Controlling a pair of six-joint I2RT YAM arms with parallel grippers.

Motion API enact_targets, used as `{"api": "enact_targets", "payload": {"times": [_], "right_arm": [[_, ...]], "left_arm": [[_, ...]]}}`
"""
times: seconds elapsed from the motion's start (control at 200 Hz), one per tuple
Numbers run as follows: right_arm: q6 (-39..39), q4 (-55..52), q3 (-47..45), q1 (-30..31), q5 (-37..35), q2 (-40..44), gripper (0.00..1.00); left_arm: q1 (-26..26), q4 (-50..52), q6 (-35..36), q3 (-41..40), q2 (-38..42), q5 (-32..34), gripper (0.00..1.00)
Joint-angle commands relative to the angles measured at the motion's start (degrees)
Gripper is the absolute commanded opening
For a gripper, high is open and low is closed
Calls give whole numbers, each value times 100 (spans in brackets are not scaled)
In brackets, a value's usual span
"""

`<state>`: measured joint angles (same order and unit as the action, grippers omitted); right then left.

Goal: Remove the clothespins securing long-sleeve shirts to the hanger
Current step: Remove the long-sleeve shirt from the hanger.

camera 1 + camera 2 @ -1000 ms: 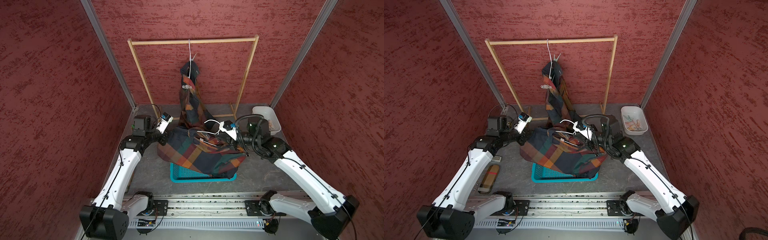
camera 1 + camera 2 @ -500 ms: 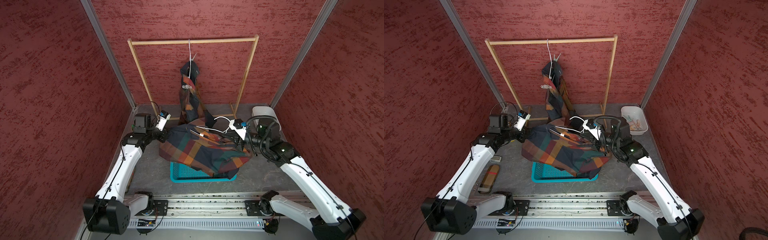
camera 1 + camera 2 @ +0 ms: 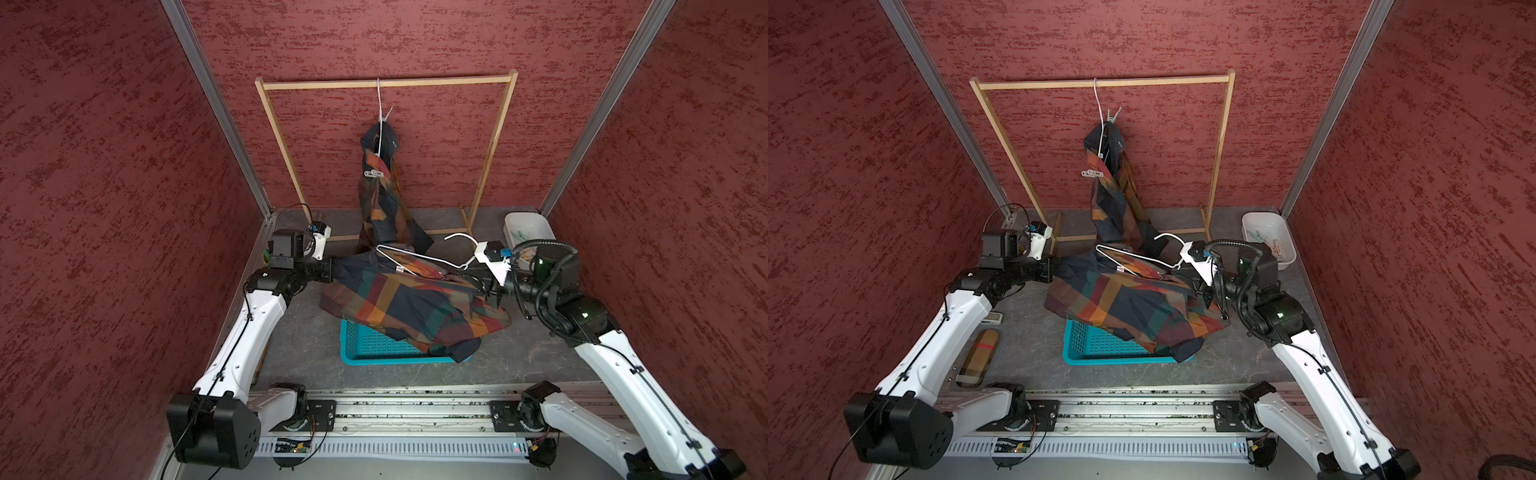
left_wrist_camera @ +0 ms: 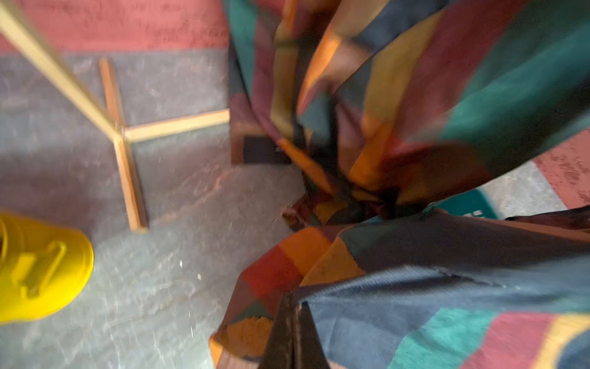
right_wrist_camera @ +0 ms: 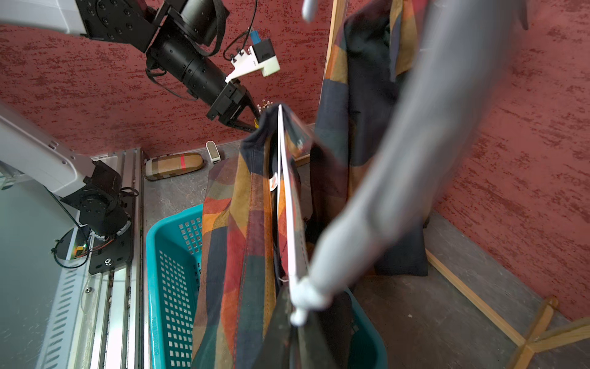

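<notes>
Two navy, green and orange plaid long-sleeve shirts; hanging shirt (image 3: pixel 380 199) on a wooden rack (image 3: pixel 436 82) carries two pale plastic clothespins (image 3: pixel 374 173); stretched shirt (image 3: pixel 409 301) spans a teal plastic basket (image 3: pixel 374 358), left gripper (image 3: pixel 332 270) and right gripper (image 3: pixel 482 286) each clamped on it; collar label (image 5: pixel 273 183) unreadable.

First shirt (image 3: pixel 380 195): plaid in navy, green, orange and maroon, hanging bunched from white hanger (image 3: pixel 379 104), far centre. Whitish clothespin (image 3: pixel 374 173) clipping its upper part. Mint clothespin (image 3: pixel 1113 116) sticking up above collar. Second shirt (image 3: pixel 411 303): same plaid, stretching left-right mid-scene. Second hanger (image 5: pixel 288 223) lying tilted in its collar, small pale collar label sitting beside wire.
</notes>
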<state>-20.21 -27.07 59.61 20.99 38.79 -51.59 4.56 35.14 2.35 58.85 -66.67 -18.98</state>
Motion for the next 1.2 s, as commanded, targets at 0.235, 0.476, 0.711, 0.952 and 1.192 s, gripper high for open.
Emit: {"api": "enact_targets", "payload": {"times": [0.235, 0.476, 0.711, 0.952, 1.192], "right_arm": [[217, 385, 87, -109, 498, 6, 0], [838, 1884, -196, -104, 1016, -435, 0], [413, 1658, 41, -113, 1315, -853, 0], [114, 1590, 68, -122, 1810, -1028, 0], [-193, 1388, 283, -114, 2308, -1289, 0]], "left_arm": [[816, 129, -41, -226, 436, 536, 0], [1901, -116, -68, -836, 1263, 472, 0], [1590, -640, -103, -821, 2165, 310, 80], [-475, -1106, -42, -280, 2297, -2729, 85], [-1475, -1766, -267, -84, 1747, -5124, 84]]}}
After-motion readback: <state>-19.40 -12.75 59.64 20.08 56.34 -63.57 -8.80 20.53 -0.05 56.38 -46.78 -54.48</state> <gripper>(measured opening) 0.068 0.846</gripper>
